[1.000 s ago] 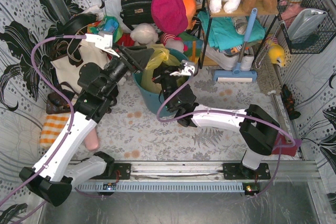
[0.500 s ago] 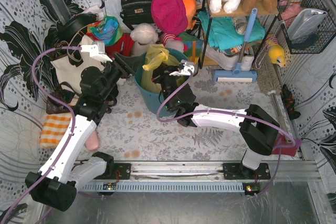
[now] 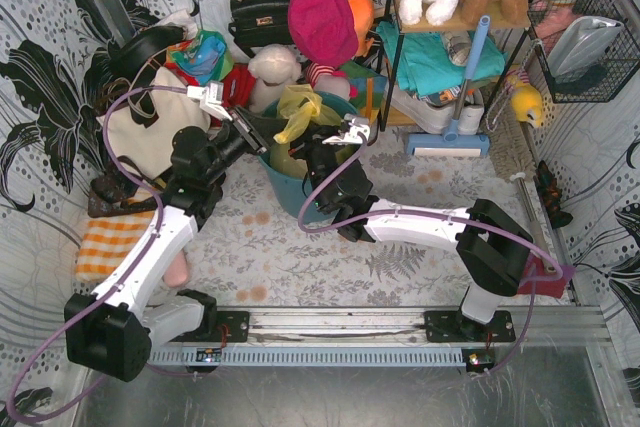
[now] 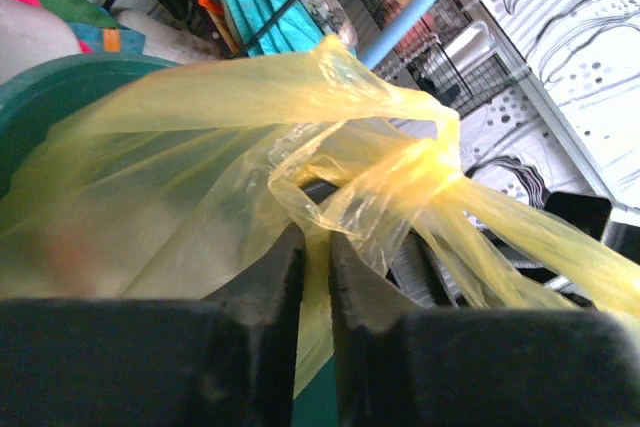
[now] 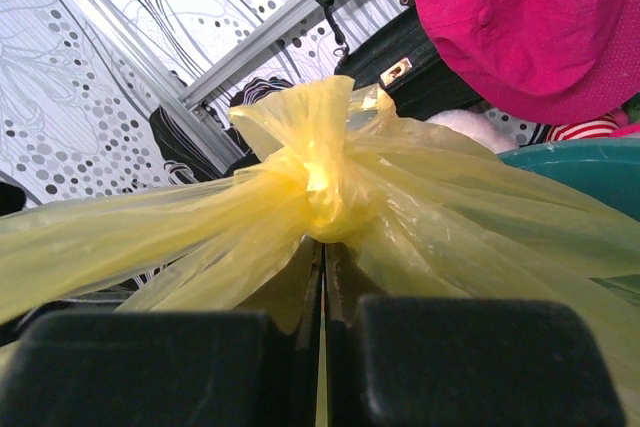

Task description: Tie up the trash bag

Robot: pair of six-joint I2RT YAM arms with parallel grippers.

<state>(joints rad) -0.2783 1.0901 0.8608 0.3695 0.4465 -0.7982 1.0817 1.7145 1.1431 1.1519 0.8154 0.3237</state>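
The trash bag (image 3: 298,110), thin yellow-green plastic, sits in the teal round bin (image 3: 287,190) at the back middle. Its top is gathered into a knot (image 5: 325,192) with loose tails spreading left and right. My left gripper (image 3: 252,132) is at the bin's left rim, shut on a fold of the bag (image 4: 330,172) just below the bunched plastic (image 4: 318,239). My right gripper (image 3: 322,143) is at the bin's right side, shut on bag plastic right under the knot (image 5: 322,247). The bag's contents are hidden.
A cream tote bag with black straps (image 3: 150,122) lies left of the bin. A black handbag (image 3: 258,15), a pink hat (image 3: 322,19) and soft toys crowd the back wall. A shelf rack (image 3: 440,57) and blue-handled mop (image 3: 452,117) stand right.
My left gripper came down and turned a little at the bin's rim. The bag's top is now bunched into a knot. The right arm stayed put.
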